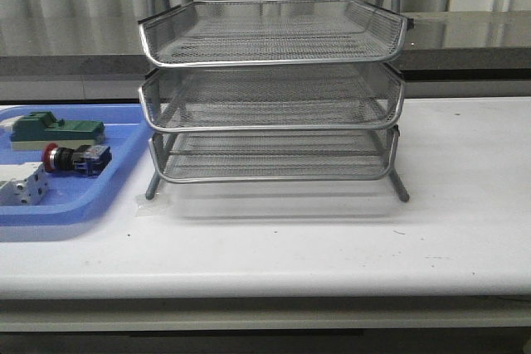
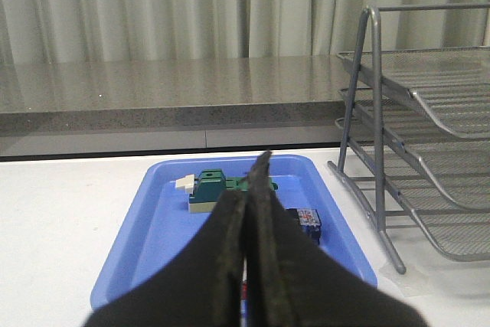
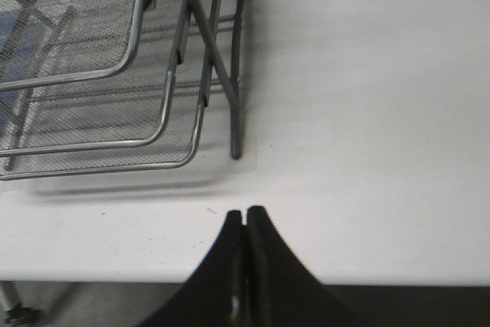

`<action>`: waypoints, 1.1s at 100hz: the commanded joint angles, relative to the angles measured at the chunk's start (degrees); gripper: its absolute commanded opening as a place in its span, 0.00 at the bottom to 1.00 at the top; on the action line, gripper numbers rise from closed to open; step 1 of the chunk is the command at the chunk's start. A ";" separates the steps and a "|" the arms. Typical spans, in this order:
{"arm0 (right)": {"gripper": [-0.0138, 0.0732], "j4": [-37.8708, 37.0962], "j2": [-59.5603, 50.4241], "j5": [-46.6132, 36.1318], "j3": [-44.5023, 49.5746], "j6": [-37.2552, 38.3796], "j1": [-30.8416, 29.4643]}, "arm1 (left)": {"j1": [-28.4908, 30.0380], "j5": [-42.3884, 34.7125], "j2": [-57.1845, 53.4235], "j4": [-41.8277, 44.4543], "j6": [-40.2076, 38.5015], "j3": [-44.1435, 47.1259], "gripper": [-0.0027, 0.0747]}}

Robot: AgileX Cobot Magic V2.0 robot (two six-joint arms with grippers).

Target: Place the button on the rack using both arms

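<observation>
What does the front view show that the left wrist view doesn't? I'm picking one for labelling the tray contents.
Only the front view shows the button's red cap and the white block. Only the left wrist view shows the shut left gripper, which hides most of the button. Both show the blue tray, green block and rack.

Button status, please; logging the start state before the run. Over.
Left gripper and right gripper: jaws shut, empty. Button lying in blue tray, untouched, left of rack. Nothing blocking the rack's trays.
</observation>
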 commanded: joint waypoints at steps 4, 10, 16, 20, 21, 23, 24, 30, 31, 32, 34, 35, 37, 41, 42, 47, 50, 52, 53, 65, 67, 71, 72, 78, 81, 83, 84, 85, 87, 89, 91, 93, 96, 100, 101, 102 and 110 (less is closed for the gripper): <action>0.09 10.63 4.29 -4.28 -2.17 -0.03 -0.20 | -0.38 -4.76 -1.84 -0.43 -0.17 1.92 0.01; 0.09 14.50 6.65 -4.80 -2.17 -0.03 -0.20 | -0.38 -4.76 -1.84 -0.43 -0.17 1.92 0.01; 0.09 17.52 8.66 -5.50 -2.17 -0.08 -0.20 | -0.38 -4.76 -1.84 -0.43 -0.17 1.92 0.01; 0.10 18.90 10.02 -5.77 -2.17 -0.15 -0.20 | -0.38 -4.76 -1.84 -0.43 -0.17 1.92 0.01; 0.10 19.09 10.44 -5.92 -2.17 -0.16 -0.20 | -0.38 -4.76 -1.84 -0.43 -0.17 1.92 0.01; 0.10 19.67 10.84 -6.00 -2.17 -0.20 -0.20 | -0.38 -4.76 -1.84 -0.43 -0.17 1.92 0.01; 0.11 19.83 11.22 -6.00 -2.17 -0.20 -0.20 | -0.38 -4.76 -1.84 -0.43 -0.17 1.92 0.01; 0.15 21.23 12.59 -6.21 -2.17 -0.32 -0.20 | -0.38 -4.76 -1.84 -0.43 -0.17 1.92 0.01; 0.15 21.40 12.89 -6.21 -2.17 -0.32 -0.20 | -0.38 -4.76 -1.84 -0.43 -0.17 1.92 0.01; 0.16 21.71 13.03 -6.21 -2.17 -0.32 -0.20 | -0.38 -4.76 -1.84 -0.43 -0.17 1.92 0.01; 0.18 22.12 13.44 -6.21 -2.17 -0.40 -0.20 | -0.38 -4.76 -1.84 -0.43 -0.17 1.92 0.01; 0.20 22.26 13.68 -6.21 -2.17 -0.46 -0.20 | -0.38 -4.76 -1.84 -0.43 -0.17 1.92 0.01; 0.23 22.67 13.91 -6.23 -2.17 -0.52 -0.20 | -0.38 -4.76 -1.84 -0.43 -0.17 1.92 0.01; 0.28 23.47 14.54 -6.31 -2.17 -0.67 -0.20 | -0.38 -4.76 -1.84 -0.43 -0.17 1.92 0.01; 0.31 23.63 14.70 -6.36 -2.17 -0.71 -0.20 | -0.38 -4.76 -1.84 -0.43 -0.17 1.92 0.01; 0.40 24.56 15.32 -6.63 -2.17 -0.71 -0.20 | -0.38 -4.76 -1.84 -0.43 -0.17 1.92 0.01; 0.45 25.15 15.69 -6.92 -2.17 -0.71 -0.13 | -0.38 -4.76 -1.84 -0.43 -0.17 1.92 0.01; 0.49 25.33 15.86 -7.20 -2.17 -0.71 -0.09 | -0.38 -4.76 -1.84 -0.43 -0.17 1.92 0.01; 0.50 25.49 15.96 -7.40 -2.17 -0.71 -0.01 | -0.38 -4.76 -1.84 -0.43 -0.17 1.92 0.01; 0.61 27.10 17.19 -9.59 -2.17 -1.41 1.17 | -0.38 -4.76 -1.84 -0.43 -0.17 1.92 0.01; 0.61 27.59 17.45 -9.91 -2.17 -1.79 1.50 | -0.38 -4.76 -1.84 -0.43 -0.17 1.92 0.01; 0.61 29.10 17.93 -10.61 -2.17 -2.72 2.29 | -0.38 -4.76 -1.84 -0.43 -0.17 1.92 0.01; 0.61 29.41 18.01 -10.86 -2.17 -3.24 2.56 | -0.38 -4.76 -1.84 -0.43 -0.17 1.92 0.01; 0.61 32.52 18.92 -11.79 -2.17 -5.27 3.77 | -0.38 -4.76 -1.84 -0.43 -0.17 1.92 0.01; 0.61 34.13 19.36 -12.37 -2.17 -6.74 4.38 | -0.38 -4.76 -1.84 -0.43 -0.17 1.92 0.01; 0.61 35.30 19.75 -12.60 -2.17 -7.69 4.77 | -0.38 -4.76 -1.84 -0.43 -0.17 1.92 0.01; 0.61 35.72 20.01 -12.78 -2.17 -8.03 5.03 | -0.38 -4.76 -1.84 -0.43 -0.17 1.92 0.01; 0.61 36.56 20.16 -12.90 -2.17 -8.38 5.15 | -0.38 -4.76 -1.84 -0.43 -0.17 1.92 0.01; 0.61 37.41 20.60 -13.22 -2.17 -9.38 5.51 | -0.38 -4.76 -1.84 -0.43 -0.17 1.92 0.01; 0.61 38.65 21.07 -13.51 -2.17 -10.34 5.79 | -0.38 -4.76 -1.84 -0.43 -0.17 1.92 0.01; 0.61 39.95 21.57 -13.66 -2.17 -11.38 6.00 | -0.38 -4.76 -1.84 -0.43 -0.17 1.92 0.01; 0.61 41.23 21.92 -13.82 -2.17 -12.40 6.13 | -0.38 -4.76 -1.84 -0.43 -0.17 1.92 0.01; 0.61 42.94 22.74 -13.89 -2.17 -13.97 6.29 | -0.38 -4.76 -1.84 -0.43 -0.17 1.92 0.01; 0.61 45.68 23.62 -13.89 -2.17 -16.52 6.36 | -0.38 -4.76 -1.84 -0.43 -0.17 1.92 0.01; 0.61 46.13 23.89 -13.89 -2.17 -16.94 6.36 | -0.38 -4.76 -1.84 -0.43 -0.17 1.92 0.01; 0.61 47.02 24.05 -13.83 -2.17 -17.84 6.36 | -0.38 -4.76 -1.84 -0.43 -0.17 1.92 0.01; 0.61 52.16 25.86 -13.40 -2.17 -23.06 6.36 | -0.38 -4.76 -1.84 -0.43 -0.17 1.92 0.01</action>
